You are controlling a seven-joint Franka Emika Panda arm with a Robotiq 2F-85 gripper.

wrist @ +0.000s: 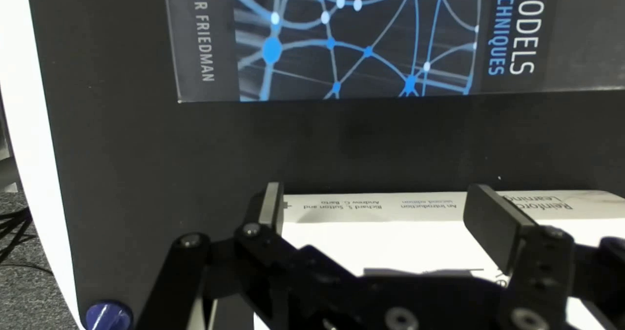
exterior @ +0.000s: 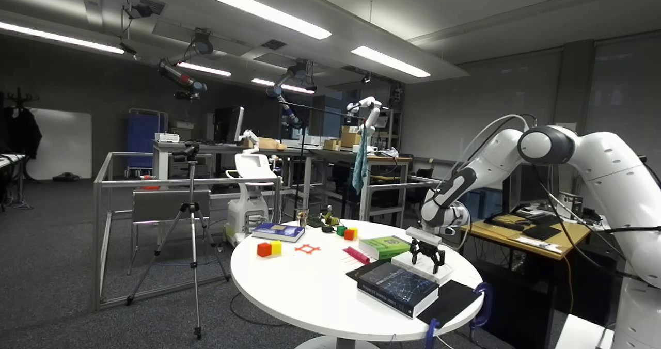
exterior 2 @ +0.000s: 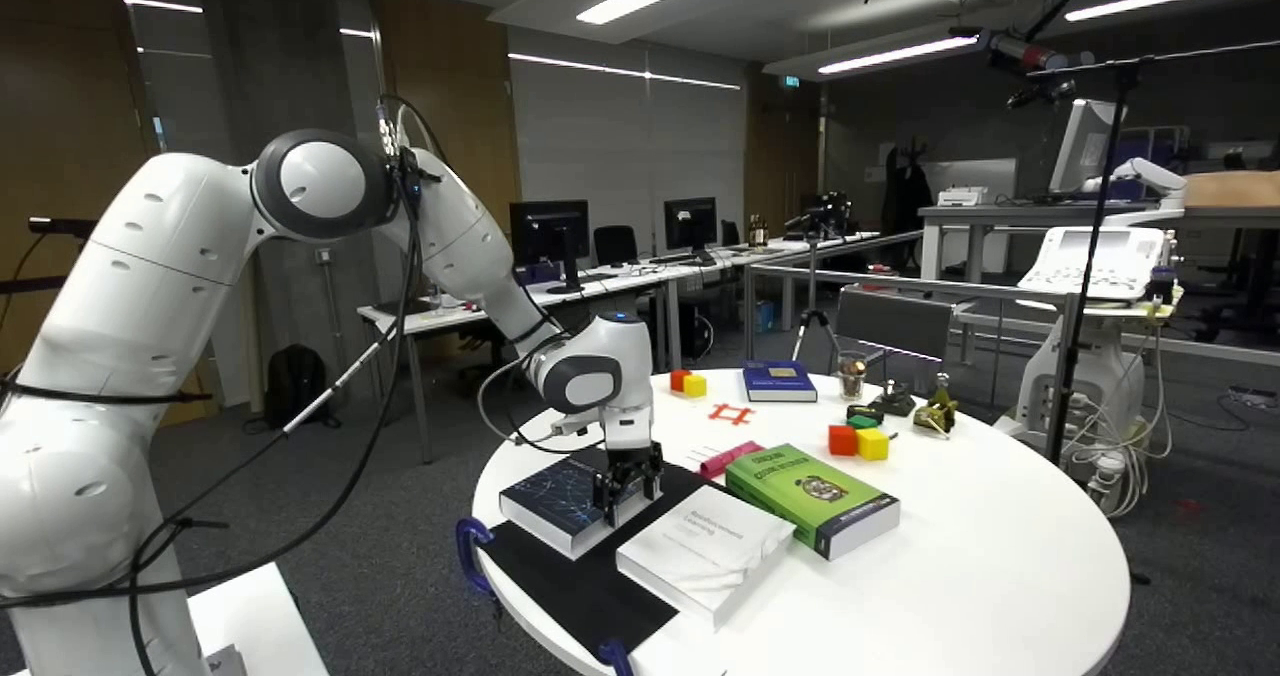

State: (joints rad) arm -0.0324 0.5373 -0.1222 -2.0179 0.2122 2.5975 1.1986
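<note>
My gripper (wrist: 376, 198) is open, with nothing held between its spread fingers. It points down close to the spine edge of a white book (wrist: 371, 242), which lies flat. The wrist view does not settle whether the fingertips touch it. Beside the white book, across a strip of black mat (wrist: 122, 149), lies a thick dark book (wrist: 205, 47) with a blue network on its cover. In both exterior views the gripper (exterior: 426, 267) (exterior 2: 630, 509) hangs low around the gap between these two books. A green book (exterior 2: 800, 486) lies on the white book's far side from the dark one.
Blue clamps (exterior: 483, 305) (exterior 2: 615, 656) grip the round table's (exterior: 289, 297) edge at the mat. A magenta roll (exterior 2: 730, 459), a red lattice (exterior 2: 731, 414), coloured cubes (exterior 2: 842, 440) and a blue book (exterior 2: 779, 381) lie farther off. A glass (exterior 2: 851, 376) stands near the far edge.
</note>
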